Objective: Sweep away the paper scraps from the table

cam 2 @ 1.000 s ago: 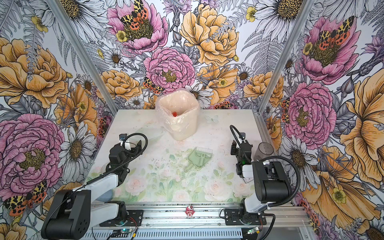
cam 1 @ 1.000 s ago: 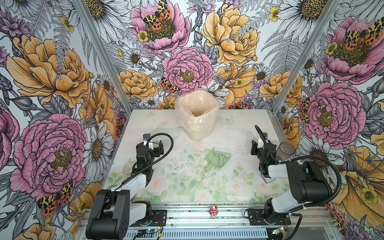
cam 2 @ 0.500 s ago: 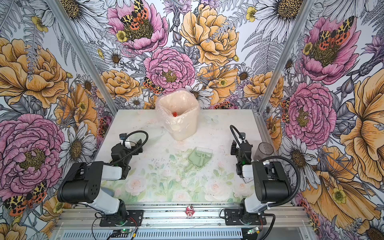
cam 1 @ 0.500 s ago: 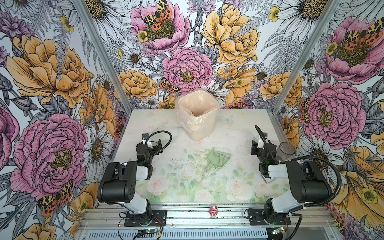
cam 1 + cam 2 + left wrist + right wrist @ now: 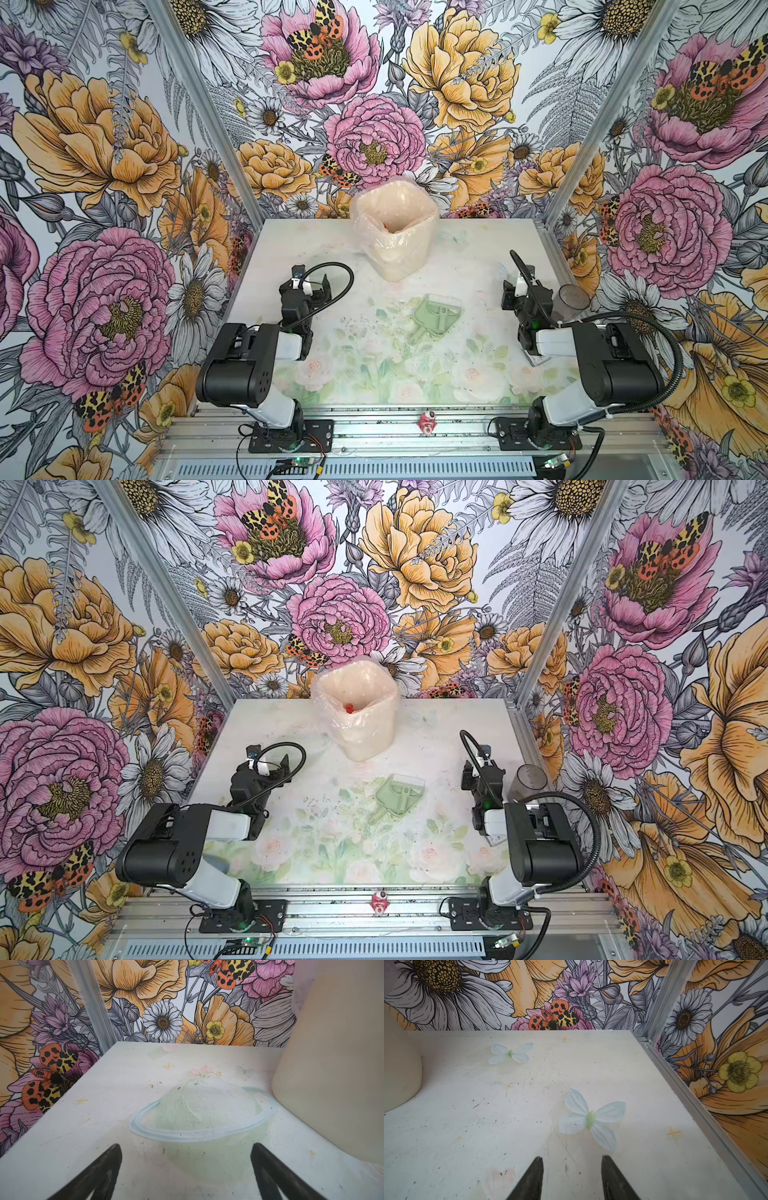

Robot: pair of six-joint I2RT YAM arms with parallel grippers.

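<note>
No paper scraps lie on the table [image 5: 473,253] in any view. One red scrap [image 5: 349,707] shows inside the bag-lined bin [image 5: 355,729] at the back middle. My left gripper [image 5: 309,286] hovers low over the table's left side, in front and to the left of the bin. It is open and empty in the left wrist view [image 5: 186,1147]. My right gripper [image 5: 519,291] is over the right side. Its jaws stand apart with nothing between them in the right wrist view [image 5: 572,1159].
A pale green dustpan [image 5: 436,318] lies in the middle of the table, between the two grippers. A dark cup [image 5: 573,297] stands at the right edge beside the right arm. A small pink-red figurine [image 5: 427,424] sits on the front rail. Dark crumbs speckle the tabletop.
The left arm has folded back, its elbow rising near its base, while its gripper stayed open over about the same spot. The right arm has not moved.
</note>
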